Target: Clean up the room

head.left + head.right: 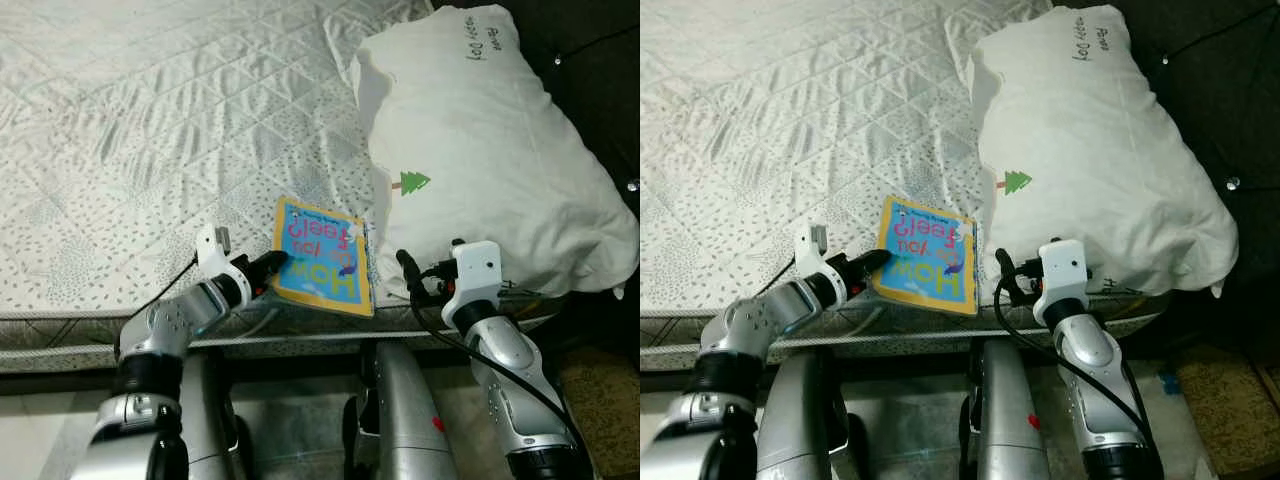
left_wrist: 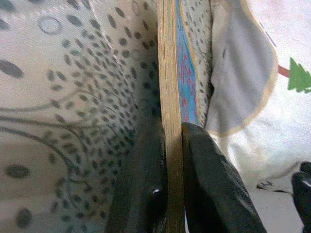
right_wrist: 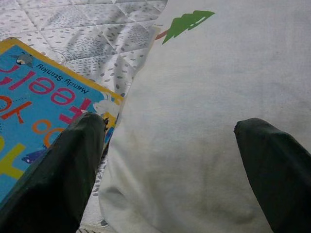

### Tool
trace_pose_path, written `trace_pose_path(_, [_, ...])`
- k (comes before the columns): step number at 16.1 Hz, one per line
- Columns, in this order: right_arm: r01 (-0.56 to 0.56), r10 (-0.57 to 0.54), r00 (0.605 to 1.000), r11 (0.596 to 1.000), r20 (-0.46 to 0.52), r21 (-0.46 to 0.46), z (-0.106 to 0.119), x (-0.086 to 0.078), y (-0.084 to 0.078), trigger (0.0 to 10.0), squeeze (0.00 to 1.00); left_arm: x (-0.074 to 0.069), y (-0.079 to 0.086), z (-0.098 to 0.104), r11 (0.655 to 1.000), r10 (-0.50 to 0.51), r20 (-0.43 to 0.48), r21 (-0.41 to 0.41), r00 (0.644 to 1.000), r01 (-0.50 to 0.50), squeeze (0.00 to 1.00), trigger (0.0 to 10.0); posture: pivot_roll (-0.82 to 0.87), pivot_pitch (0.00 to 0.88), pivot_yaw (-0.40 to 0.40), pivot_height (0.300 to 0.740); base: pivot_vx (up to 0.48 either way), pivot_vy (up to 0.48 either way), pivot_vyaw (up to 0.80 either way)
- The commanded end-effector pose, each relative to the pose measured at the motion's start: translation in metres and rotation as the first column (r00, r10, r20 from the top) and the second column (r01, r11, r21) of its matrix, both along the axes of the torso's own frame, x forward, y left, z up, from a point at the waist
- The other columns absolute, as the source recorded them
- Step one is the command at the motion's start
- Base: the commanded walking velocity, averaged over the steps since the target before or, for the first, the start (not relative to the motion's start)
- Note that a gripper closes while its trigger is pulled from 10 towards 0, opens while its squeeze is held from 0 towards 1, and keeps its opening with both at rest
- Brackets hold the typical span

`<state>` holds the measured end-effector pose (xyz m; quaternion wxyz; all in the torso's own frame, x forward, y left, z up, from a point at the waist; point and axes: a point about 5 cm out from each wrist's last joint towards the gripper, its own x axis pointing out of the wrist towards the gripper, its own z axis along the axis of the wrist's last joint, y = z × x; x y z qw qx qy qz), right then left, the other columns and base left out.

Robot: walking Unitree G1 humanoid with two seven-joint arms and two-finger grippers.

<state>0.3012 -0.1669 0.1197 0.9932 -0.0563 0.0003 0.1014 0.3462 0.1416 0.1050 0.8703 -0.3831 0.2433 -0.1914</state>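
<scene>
Right, my left tool (image 1: 272, 266) is clenched on the edge of the blue book (image 1: 320, 254), which lies on the bed (image 1: 150, 130) just beside the pillow (image 1: 480, 150). My right tool (image 3: 170, 160) is spread wide at the pillow.

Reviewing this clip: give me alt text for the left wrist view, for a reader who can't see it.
The left gripper is shut on the edge of a thin blue book, one black finger on each face. Behind lie a speckled quilted bedcover and a white pillow with a small green tree print.
</scene>
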Motion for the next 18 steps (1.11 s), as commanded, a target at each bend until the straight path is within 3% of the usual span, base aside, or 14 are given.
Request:
trace_pose_path(1, [0.004, -0.004, 1.000, 1.000, -0.016, -0.018, -0.004, -0.004, -0.003, 10.0, 0.00, 0.000, 0.012, -0.013, 0.996, 0.065, -0.040, 0.070, 0.997, -0.063, 1.00, 10.0, -0.03, 0.227, -0.064, 0.528, 0.000, 0.000, 0.00])
trace_pose_path(7, [-0.007, 0.007, 1.000, 1.000, -0.008, -0.021, -0.002, -0.002, 0.001, 10.0, 0.00, 0.013, 0.033, -0.017, 0.968, 0.213, -0.007, 0.140, 0.977, -0.210, 1.00, 10.0, -0.03, 0.224, -0.064, 0.528, 0.000, 0.000, 0.00])
trace_pose_path(8, [-0.004, 0.004, 1.000, 1.000, -0.007, -0.021, -0.002, -0.002, 0.000, 10.0, 0.00, 0.015, 0.043, -0.016, 0.955, 0.256, 0.008, 0.154, 0.967, -0.254, 1.00, 10.0, -0.03, 0.223, -0.063, 0.528, 0.000, 0.000, 0.00])
trace_pose_path(10, [-0.002, 0.002, 1.000, 1.000, -0.008, -0.022, -0.003, -0.003, 0.000, 10.0, 0.00, 0.017, 0.047, -0.015, 0.948, 0.270, 0.020, 0.169, 0.963, -0.269, 1.00, 10.0, -0.03, 0.224, -0.061, 0.528, 0.000, 0.000, 0.00])
trace_pose_path(14, [0.003, -0.003, 1.000, 1.000, -0.005, -0.018, -0.003, -0.003, 0.001, 10.0, 0.00, 0.024, 0.024, 0.001, 0.955, 0.235, 0.110, 0.158, 0.966, -0.251, 1.00, 10.0, -0.03, 0.223, -0.050, 0.528, 0.000, 0.000, 0.00])
trace_pose_path(17, [0.001, -0.001, 1.000, 1.000, -0.005, -0.013, -0.004, -0.003, 0.003, 10.0, 0.00, 0.010, 0.021, 0.005, 0.912, 0.282, 0.224, 0.238, 0.933, -0.333, 1.00, 10.0, -0.02, 0.224, -0.047, 0.528, 0.000, 0.000, 0.00])
trace_pose_path(18, [-0.001, 0.001, 1.000, 1.000, -0.005, -0.010, -0.004, -0.003, 0.004, 10.0, 0.00, -0.004, 0.025, 0.001, 0.881, 0.312, 0.255, 0.282, 0.915, -0.379, 1.00, 10.0, -0.01, 0.224, -0.044, 0.528, 0.000, 0.000, 0.00])
